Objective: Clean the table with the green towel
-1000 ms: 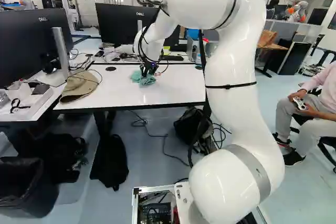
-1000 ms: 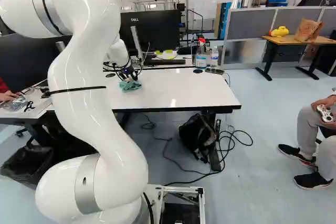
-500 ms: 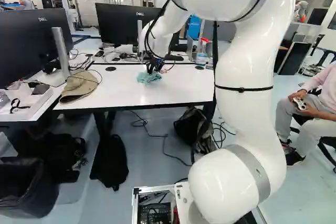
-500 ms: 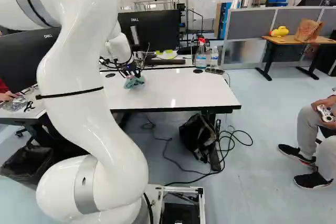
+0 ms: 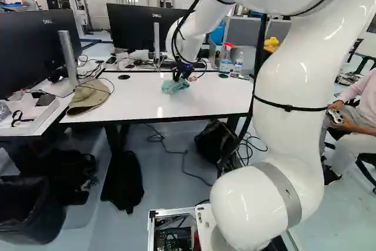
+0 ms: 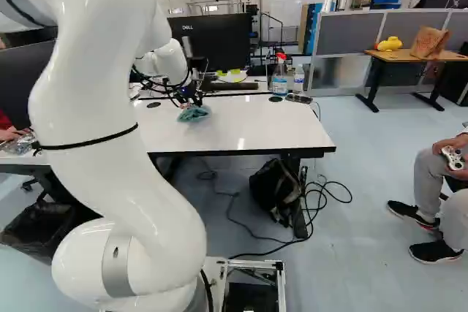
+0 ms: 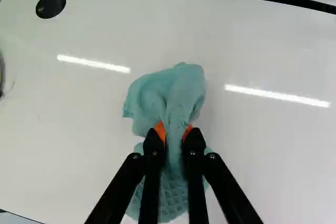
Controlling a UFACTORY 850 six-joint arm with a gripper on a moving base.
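One claw (image 7: 174,129) is clamping a bunched fold of the green towel (image 7: 170,95), both fingers pressing in from opposite sides. The towel's long axis is running fore and aft through the gap, roughly square to the pinch, part poking out ahead and part spreading underneath. It's held just above the white table (image 6: 252,126), seemingly not touching. In the left base view, a tan cap-like thing (image 5: 89,96) is sitting well to the left, while a spray bottle (image 5: 227,60) and a water bottle (image 5: 238,63) are standing right, by the far edge. A bottle-ward wipe is probably needing light down-pressure.
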